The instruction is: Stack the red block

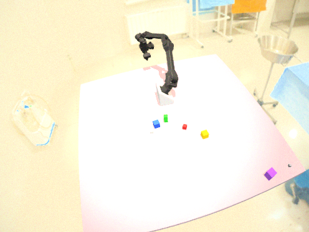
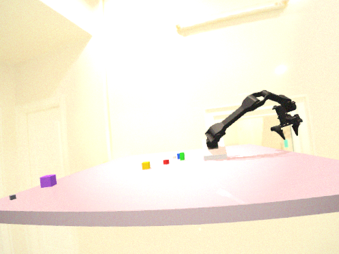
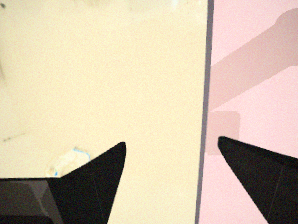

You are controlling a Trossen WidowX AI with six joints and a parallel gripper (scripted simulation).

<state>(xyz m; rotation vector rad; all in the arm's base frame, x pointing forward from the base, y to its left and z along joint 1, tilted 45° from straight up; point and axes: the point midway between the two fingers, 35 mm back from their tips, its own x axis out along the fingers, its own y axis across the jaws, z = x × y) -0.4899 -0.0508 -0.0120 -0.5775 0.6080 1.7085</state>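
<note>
A small, plain red block (image 1: 184, 126) (image 2: 166, 162), box-shaped, sits on the pale pink table (image 1: 124, 174) (image 2: 171, 191), apart from the green tower (image 1: 166, 118) (image 2: 182, 156). The tower is upright, slim and taller than it is wide.

The exterior view, from low down, shows from near to far a purple block (image 1: 270, 174) (image 2: 48, 181), a yellow block (image 1: 205, 134) (image 2: 145, 165), the red one, then the tower, overlapping a blue block (image 1: 156, 124) (image 2: 178, 156). The top view alone separates blue from green and shows a metal basin (image 1: 277, 50) beyond the table. The wrist view looks down past the black gripper (image 1: 149, 52) (image 2: 290, 137) (image 3: 172, 141), its jaws wide apart with nothing between them, over the table's edge.
</note>
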